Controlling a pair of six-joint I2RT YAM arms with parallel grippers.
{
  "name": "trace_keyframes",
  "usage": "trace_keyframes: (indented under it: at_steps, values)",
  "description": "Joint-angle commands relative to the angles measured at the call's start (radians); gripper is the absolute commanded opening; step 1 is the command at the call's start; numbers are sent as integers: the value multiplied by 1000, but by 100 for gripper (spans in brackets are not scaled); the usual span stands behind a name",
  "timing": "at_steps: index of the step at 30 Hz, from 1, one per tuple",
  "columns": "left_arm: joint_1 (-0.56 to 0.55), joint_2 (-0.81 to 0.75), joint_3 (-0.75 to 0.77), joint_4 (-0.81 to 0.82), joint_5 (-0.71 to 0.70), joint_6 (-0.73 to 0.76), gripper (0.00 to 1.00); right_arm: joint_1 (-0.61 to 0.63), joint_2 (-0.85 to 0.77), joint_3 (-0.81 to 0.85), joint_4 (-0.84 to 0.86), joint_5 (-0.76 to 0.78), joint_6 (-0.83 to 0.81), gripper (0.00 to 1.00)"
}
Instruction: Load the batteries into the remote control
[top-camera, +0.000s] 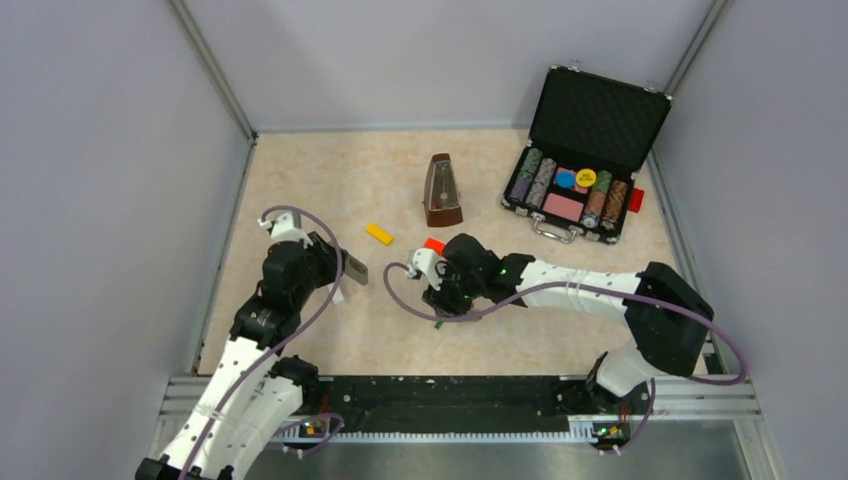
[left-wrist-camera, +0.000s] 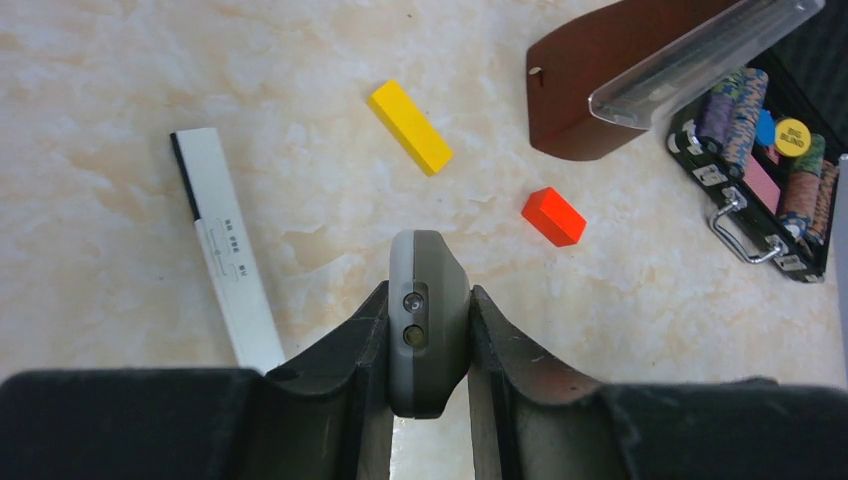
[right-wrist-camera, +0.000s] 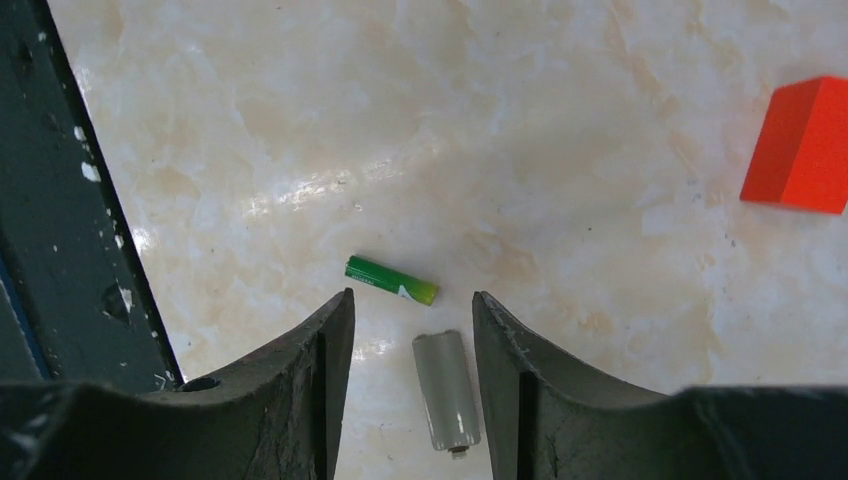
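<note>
My left gripper (left-wrist-camera: 428, 292) is shut on the grey remote control (left-wrist-camera: 428, 340) and holds it edge-on above the table; in the top view the remote (top-camera: 355, 270) sticks out to the gripper's right. My right gripper (right-wrist-camera: 412, 300) is open and low over the table. The green battery (right-wrist-camera: 392, 280) lies flat just beyond its fingertips. A small grey cover (right-wrist-camera: 446, 390) lies on the table between the fingers, touching neither. The red-orange battery is not in view.
A chunky red-orange block (right-wrist-camera: 800, 145) lies further back than the right gripper. A yellow block (left-wrist-camera: 410, 126) and a slim white bar (left-wrist-camera: 228, 255) lie ahead of the left gripper. A brown metronome (top-camera: 443, 190) and an open poker-chip case (top-camera: 575, 190) stand at the back.
</note>
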Motion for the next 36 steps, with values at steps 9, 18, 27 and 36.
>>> trace_keyframes:
  at_steps: [9, 18, 27, 36]
  values:
    - [6, 112, 174, -100, -75, -80, 0, 104, 73, 31, 7, 7, -455, 46]
    - [17, 157, 184, -70, -38, -78, 0, 114, 143, 51, -15, 36, -542, 46]
    - [27, 181, 182, -42, -26, -70, 0, 116, 218, 103, -39, 25, -557, 38]
    - [43, 207, 190, -28, -8, -57, 0, 126, 236, 109, -42, 14, -531, 26]
